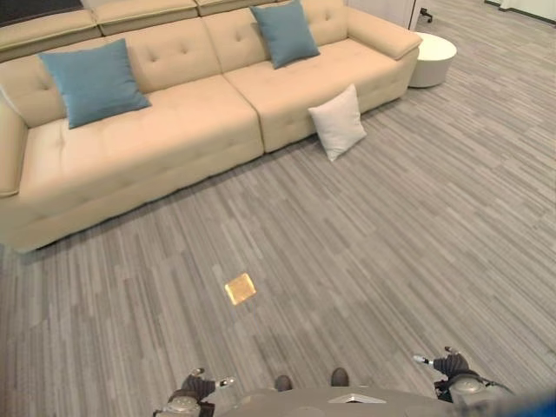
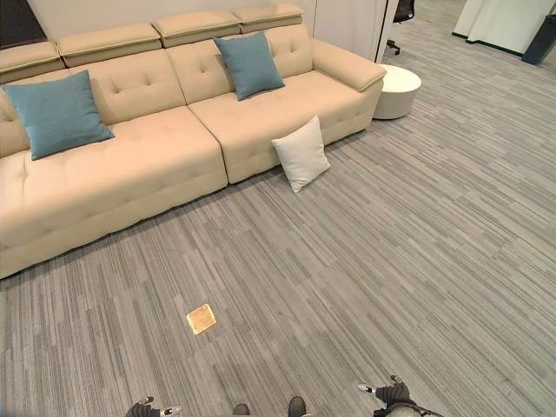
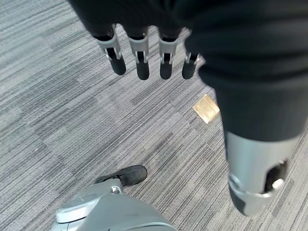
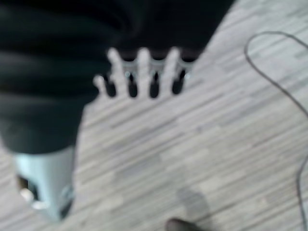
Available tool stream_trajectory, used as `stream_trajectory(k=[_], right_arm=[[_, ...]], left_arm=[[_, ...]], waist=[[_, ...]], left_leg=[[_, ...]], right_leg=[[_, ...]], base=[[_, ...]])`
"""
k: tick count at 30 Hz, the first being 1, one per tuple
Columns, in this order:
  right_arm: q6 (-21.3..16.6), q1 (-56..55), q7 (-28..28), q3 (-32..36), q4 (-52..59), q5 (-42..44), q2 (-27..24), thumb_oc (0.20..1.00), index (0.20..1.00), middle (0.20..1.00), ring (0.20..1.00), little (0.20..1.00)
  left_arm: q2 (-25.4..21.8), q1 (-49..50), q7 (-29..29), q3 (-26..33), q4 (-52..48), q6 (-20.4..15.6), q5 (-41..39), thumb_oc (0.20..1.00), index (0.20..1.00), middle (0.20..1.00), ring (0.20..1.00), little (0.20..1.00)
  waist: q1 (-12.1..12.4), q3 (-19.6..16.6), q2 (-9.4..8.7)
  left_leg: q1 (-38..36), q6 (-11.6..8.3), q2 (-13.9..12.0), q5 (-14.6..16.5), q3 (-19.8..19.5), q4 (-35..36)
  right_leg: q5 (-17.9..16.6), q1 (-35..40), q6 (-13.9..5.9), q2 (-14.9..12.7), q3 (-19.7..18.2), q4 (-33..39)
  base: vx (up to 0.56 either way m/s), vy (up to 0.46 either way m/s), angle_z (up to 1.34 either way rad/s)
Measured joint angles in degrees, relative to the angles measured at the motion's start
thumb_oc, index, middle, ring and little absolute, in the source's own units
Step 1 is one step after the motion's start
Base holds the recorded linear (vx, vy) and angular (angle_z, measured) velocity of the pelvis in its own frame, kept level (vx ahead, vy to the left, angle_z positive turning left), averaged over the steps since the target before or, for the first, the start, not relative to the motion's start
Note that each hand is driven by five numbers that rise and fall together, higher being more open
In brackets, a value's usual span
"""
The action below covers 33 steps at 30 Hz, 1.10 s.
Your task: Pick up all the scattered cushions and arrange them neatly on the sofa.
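A white cushion [image 1: 339, 122] leans upright on the floor against the front of the beige sofa [image 1: 174, 122], below its right seat. Two blue cushions stand against the sofa's backrest: one [image 1: 93, 82] on the left seat, one [image 1: 284, 33] on the right seat. My left hand [image 1: 198, 385] hangs low at the bottom edge, far from the cushions, its fingers [image 3: 143, 62] straight and holding nothing. My right hand [image 1: 447, 363] hangs at the bottom right, fingers [image 4: 144, 72] straight and empty.
A round white side table [image 1: 432, 58] stands by the sofa's right arm. A small yellow square patch [image 1: 240, 288] lies on the grey striped floor between me and the sofa. Open floor stretches from me to the white cushion.
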<state>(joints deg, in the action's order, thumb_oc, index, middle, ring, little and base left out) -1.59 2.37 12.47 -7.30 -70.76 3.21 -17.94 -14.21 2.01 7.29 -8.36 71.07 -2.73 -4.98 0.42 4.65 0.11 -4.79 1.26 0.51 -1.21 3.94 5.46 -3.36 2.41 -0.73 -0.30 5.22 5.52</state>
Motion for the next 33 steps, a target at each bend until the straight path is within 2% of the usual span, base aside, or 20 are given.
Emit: stream_trajectory(k=[16,24,28,30,31,32,33], right_arm=[[1.2,0.1,-0.1,-0.2,0.0,-0.2,0.0,1.0,1.0,1.0,1.0,1.0],[1.2,0.0,-0.2,-0.2,-0.8,-0.7,0.0,1.0,1.0,1.0,1.0,1.0],[1.3,0.2,-0.2,-0.3,-1.1,-1.6,0.0,1.0,1.0,1.0,1.0,1.0],[1.3,0.8,-0.2,-1.2,-0.9,-2.1,-0.1,1.0,1.0,1.0,1.0,1.0],[1.4,2.3,-0.2,-1.7,-0.9,-2.3,0.0,1.0,1.0,1.0,1.0,1.0],[1.8,4.1,-0.2,-2.6,-0.7,-2.4,0.1,1.0,1.0,1.0,1.0,1.0],[2.1,4.7,-0.2,-2.7,-0.7,-2.4,0.3,1.0,1.0,1.0,1.0,1.0]], left_arm=[[0.0,-0.6,0.1,0.5,0.0,0.8,0.0,1.0,1.0,1.0,1.0,1.0],[-0.4,-3.1,0.1,-0.3,0.0,0.9,1.6,1.0,1.0,1.0,1.0,1.0],[-1.2,-6.1,0.1,-5.2,-0.1,0.9,5.1,1.0,1.0,1.0,1.0,1.0],[-1.2,-7.5,0.1,-5.3,-0.7,1.0,6.4,1.0,1.0,1.0,1.0,1.0],[-1.4,-8.3,0.1,-5.7,-1.1,1.0,6.7,1.0,1.0,1.0,1.0,1.0],[-1.7,-9.9,0.1,-5.7,-1.8,0.9,6.8,1.0,1.0,1.0,1.0,1.0],[-1.9,-10.1,0.1,-5.7,-2.3,0.8,6.8,1.0,1.0,1.0,1.0,1.0]], waist=[[0.5,0.4,-1.22],[0.0,1.4,-2.0],[-0.4,3.4,-2.08],[-0.8,4.9,-1.7],[-1.3,6.4,-1.3],[-2.5,8.2,-1.2],[-2.2,8.3,-1.37]], left_leg=[[-0.1,0.23,0.0,-0.1,-0.4,-0.2],[1.2,0.4,0.3,0.1,0.6,-0.3],[1.7,0.79,0.4,0.4,2.2,-0.3],[1.8,1.24,0.2,0.6,3.6,-0.3],[1.8,1.56,-0.3,0.4,5.2,-0.3],[1.8,2.27,-0.7,0.2,7.1,-0.3],[1.8,2.64,-0.7,0.5,9.0,-0.3]], right_leg=[[0.1,0.0,0.13,0.0,0.3,0.0],[-0.1,-1.9,-0.01,-0.1,-0.7,-0.3],[-0.7,-3.6,-0.1,-0.1,-2.2,-1.1],[-0.5,-6.6,-0.47,0.3,-2.8,-5.8],[0.1,-8.7,-1.58,0.5,-2.8,-9.8],[2.2,-12.0,-4.89,-0.4,-0.6,-14.7],[3.5,-13.9,-5.09,-2.2,3.3,-18.0]], base=[[0.01,0.01,0.01],[0.01,0.052,-0.06],[0.0,0.084,-0.24],[-0.04,0.06,-0.48],[0.03,0.033,-0.69],[0.04,0.024,-0.8],[0.09,-0.005,-0.79]])
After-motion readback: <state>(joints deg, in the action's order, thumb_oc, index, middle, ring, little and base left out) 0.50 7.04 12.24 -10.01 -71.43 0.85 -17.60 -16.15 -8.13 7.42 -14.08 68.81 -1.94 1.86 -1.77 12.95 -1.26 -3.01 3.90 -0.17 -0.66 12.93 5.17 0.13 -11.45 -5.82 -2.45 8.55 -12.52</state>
